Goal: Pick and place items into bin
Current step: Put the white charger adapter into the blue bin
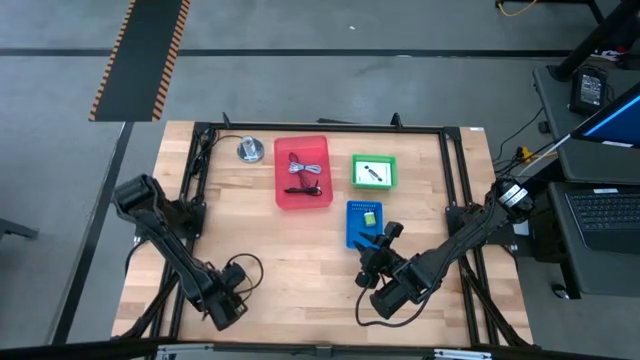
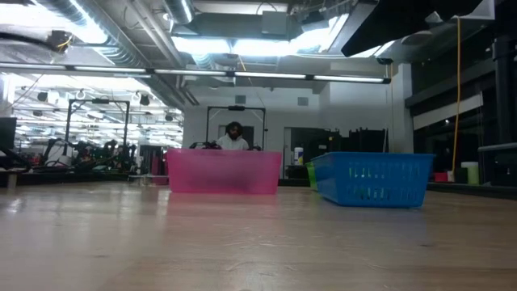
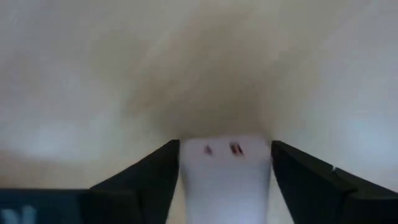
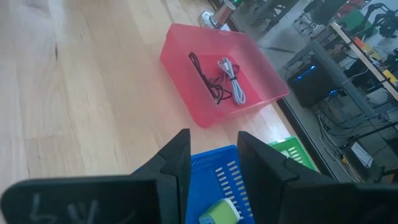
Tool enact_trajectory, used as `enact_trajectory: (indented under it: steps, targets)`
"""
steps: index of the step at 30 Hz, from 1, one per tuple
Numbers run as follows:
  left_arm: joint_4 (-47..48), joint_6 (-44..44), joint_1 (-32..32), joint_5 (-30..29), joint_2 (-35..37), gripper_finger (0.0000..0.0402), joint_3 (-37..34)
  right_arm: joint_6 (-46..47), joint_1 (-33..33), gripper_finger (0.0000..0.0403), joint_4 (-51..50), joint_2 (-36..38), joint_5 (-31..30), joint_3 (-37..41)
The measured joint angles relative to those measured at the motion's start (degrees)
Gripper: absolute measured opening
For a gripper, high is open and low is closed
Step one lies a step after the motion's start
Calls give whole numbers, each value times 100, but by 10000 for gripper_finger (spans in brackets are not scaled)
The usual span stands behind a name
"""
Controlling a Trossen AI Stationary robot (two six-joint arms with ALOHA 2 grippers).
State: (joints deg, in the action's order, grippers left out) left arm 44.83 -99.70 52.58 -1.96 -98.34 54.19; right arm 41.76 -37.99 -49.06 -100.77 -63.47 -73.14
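Where the high view looks straight down, we see the dark red cord (image 1: 303,186) lying in the pink bin (image 1: 285,198) at 12 o'clock from the table's centre, its long axis running roughly from 9 to 3. A pale grey cord (image 1: 312,165) is bundled beside it. In the right wrist view both cords lie side by side across the bin's width. In the green bin (image 1: 374,184), at 1 o'clock, a white card (image 1: 372,172) lies flat, and its black mark slants from 10 to 4. The green-white piece (image 1: 370,217) sits in the blue bin (image 1: 352,232), just toward 3 o'clock of centre.

The right gripper (image 1: 378,243) hovers at the blue bin's 5 o'clock corner, its arm stretched low from the table's 4 o'clock edge and pointing toward 11. Its fingers (image 4: 180,162) stand slightly parted with nothing between them.

The left gripper (image 1: 228,300) is at 8 o'clock, its arm folded low, nose down at the wood. In its wrist view a white block (image 3: 225,177) with two small red marks fills the gap between the fingers (image 3: 155,177), but it is not clamped.

The wooden table (image 1: 300,260) has a black frame, and a silver disc (image 1: 250,150) stands at 11 o'clock. In the low view a person (image 2: 234,136) shows behind the pink bin, under bright ceiling lights.
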Motion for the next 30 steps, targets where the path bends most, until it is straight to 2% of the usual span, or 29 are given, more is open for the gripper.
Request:
enact_trajectory:
  steps: [4, 14, 22, 30]
  targets:
    - [-92, -124, 9, -28, -5, 258, -160, 1, 1, 110, 3, 0, 7, 0]
    - [-86, -104, -2, 162, 0, 236, -95, 0, 1, 110, 3, 0, 5, 0]
    - [-16, 150, -7, 222, -3, 235, -45, 18, 1, 110, 6, 0, 5, 0]
    - [241, 1, 4, 424, -3, 235, -38, 19, 1, 110, 56, 0, 3, 0]
